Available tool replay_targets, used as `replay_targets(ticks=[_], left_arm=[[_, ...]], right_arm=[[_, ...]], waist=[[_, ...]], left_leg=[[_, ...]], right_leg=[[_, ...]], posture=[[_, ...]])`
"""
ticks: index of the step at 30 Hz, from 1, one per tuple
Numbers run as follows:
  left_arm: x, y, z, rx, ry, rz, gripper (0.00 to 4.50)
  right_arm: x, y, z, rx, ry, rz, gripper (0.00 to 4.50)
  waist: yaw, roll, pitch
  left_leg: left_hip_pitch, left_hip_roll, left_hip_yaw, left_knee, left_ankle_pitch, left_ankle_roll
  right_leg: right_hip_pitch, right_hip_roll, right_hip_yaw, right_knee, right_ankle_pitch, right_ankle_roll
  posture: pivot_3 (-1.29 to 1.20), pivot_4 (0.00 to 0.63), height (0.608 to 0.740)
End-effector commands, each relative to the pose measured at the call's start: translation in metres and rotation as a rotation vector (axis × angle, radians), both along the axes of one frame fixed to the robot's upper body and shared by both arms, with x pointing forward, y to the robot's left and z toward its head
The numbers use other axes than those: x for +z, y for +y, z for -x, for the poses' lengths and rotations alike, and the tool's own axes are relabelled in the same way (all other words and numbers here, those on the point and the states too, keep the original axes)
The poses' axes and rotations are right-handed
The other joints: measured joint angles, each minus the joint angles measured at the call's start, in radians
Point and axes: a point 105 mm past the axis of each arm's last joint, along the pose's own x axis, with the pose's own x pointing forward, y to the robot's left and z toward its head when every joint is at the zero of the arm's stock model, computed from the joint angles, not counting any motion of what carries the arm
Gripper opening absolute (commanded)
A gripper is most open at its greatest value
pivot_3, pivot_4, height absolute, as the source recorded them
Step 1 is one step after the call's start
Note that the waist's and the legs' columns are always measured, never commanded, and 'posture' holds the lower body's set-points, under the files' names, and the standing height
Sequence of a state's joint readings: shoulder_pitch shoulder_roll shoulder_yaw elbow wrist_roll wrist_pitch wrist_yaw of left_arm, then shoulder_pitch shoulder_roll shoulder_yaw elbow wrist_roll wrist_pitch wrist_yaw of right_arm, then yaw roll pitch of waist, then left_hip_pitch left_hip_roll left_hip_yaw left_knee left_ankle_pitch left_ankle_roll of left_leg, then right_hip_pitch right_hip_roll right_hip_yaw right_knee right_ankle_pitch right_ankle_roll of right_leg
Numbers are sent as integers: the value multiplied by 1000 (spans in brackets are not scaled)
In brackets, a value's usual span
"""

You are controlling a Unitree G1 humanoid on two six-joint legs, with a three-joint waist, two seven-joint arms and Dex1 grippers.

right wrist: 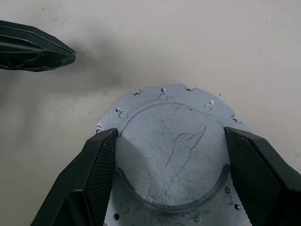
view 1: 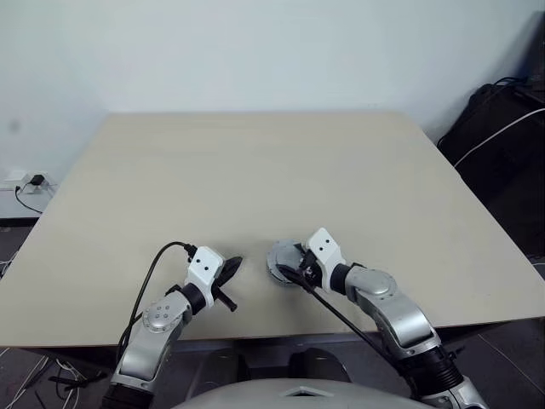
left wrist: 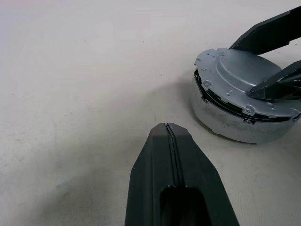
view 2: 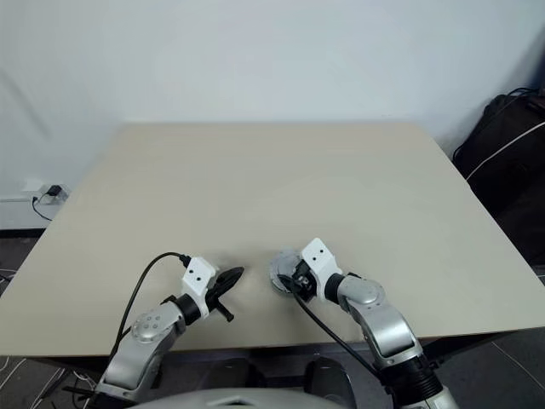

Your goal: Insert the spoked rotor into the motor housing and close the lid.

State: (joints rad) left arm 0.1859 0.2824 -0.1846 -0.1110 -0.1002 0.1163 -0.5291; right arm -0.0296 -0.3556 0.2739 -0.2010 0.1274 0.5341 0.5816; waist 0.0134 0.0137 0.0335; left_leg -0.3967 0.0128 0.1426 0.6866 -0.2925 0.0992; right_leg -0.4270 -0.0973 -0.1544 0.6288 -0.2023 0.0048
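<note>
Lid (right wrist: 171,150) sat smooth-side up on motor housing (left wrist: 225,123), on table (view 1: 255,170). Probably rigid metal, heavy, slick; best gripped by rim. Right tool (right wrist: 169,155) fingers apart, straddling raised centre; left tool (left wrist: 170,141) pressed together, empty.

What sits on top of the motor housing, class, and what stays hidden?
The lid, smooth grey face up, covers the motor housing; the right claw straddles it. Whatever lies inside is covered.

The left gripper (left wrist: 173,136), fingers pressed together, points toward the lid (right wrist: 171,150); the right gripper (right wrist: 170,155) straddles that lid, fingers spread.
</note>
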Motion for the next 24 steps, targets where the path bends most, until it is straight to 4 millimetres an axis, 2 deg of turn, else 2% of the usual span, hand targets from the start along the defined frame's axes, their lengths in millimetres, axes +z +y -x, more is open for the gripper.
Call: replay_targets(ticks=[1,13,17,24], left_arm=[[9,0,-2,2,-36,23,0],[9,-2,-1,3,-35,29,0],[10,-2,-1,2,-36,29,0],[10,-3,-1,0,-35,31,0]], right_arm=[[11,-1,-1,26,-16,1,3191],[5,-4,1,51,30,48,3191],[-1,-9,0,46,56,129,3191],[1,-7,0,72,70,151,3191]], waist=[[1,0,0],[2,0,-1],[2,0,-1],[2,1,-2]], left_leg=[[0,0,0,0,0,0],[0,0,0,0,0,0],[0,0,0,0,0,0],[0,0,0,0,0,0]], right_leg=[[0,0,0,0,0,0],[0,0,0,0,0,0],[0,0,0,0,0,0],[0,0,0,0,0,0]], posture=[[0,0,740],[0,0,740],[0,0,740],[0,0,740]])
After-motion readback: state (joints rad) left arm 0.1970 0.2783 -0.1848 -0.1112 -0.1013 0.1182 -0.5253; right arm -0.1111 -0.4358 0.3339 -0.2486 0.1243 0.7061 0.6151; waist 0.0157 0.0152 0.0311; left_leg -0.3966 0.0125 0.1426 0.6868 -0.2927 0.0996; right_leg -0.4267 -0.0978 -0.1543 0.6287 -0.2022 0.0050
